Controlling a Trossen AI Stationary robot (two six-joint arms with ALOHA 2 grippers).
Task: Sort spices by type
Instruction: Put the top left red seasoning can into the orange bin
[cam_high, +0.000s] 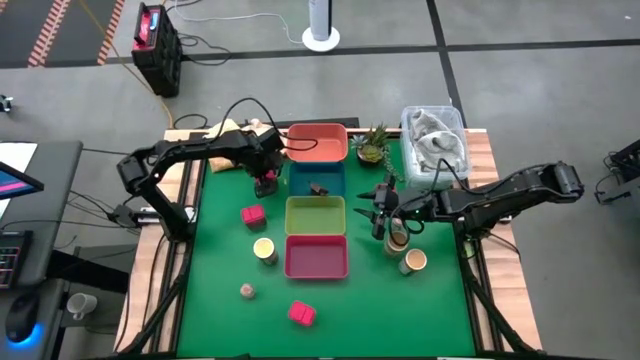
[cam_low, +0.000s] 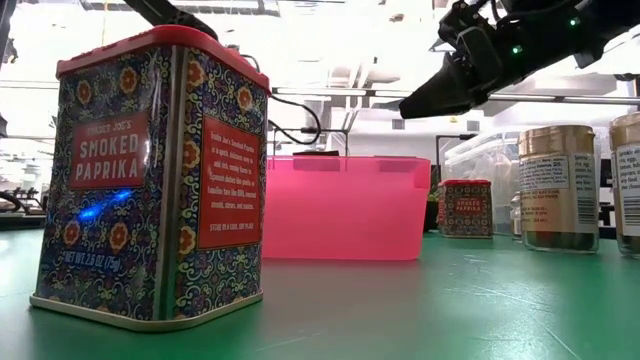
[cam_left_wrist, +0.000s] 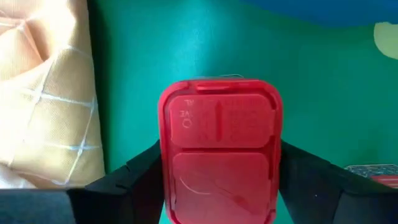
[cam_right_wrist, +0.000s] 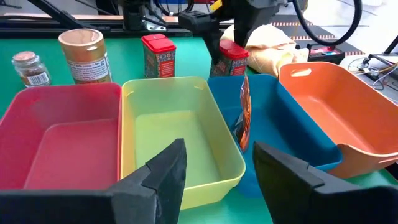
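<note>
The left gripper (cam_high: 265, 180) is clenched on a red paprika tin (cam_left_wrist: 219, 152), one finger (cam_left_wrist: 127, 180) pressed to each side. It holds the tin just beside the blue tray's (cam_high: 318, 180) outer wall, with a tan cloth (cam_left_wrist: 43, 93) close on the other side and bare green mat (cam_high: 215, 250) beyond the jaws.

The right gripper (cam_high: 378, 212) hangs with its jaws released and nothing between them, just off the yellow tray's (cam_high: 315, 215) edge. Straight past its fingers (cam_right_wrist: 158, 174) lie four trays in a row, walls touching: pink (cam_high: 316, 256), yellow, blue and orange (cam_high: 318, 142). A small dark packet (cam_right_wrist: 244, 115) leans inside the blue tray; the yellow and pink trays look bare inside.

Four red tins show in all: the held one, one (cam_high: 253, 214) on the mat near the left jaws, one (cam_high: 301, 313) near the front edge, one on the mat by the right gripper. Three tan jars: one (cam_high: 264, 249) beside the pink tray, two (cam_high: 407, 250) close under the right arm. One tiny round jar (cam_high: 246, 291) stands alone on open mat. A potted plant (cam_high: 371, 145) and a clear bin (cam_high: 435, 145) crowd the far corner behind the right jaws.
</note>
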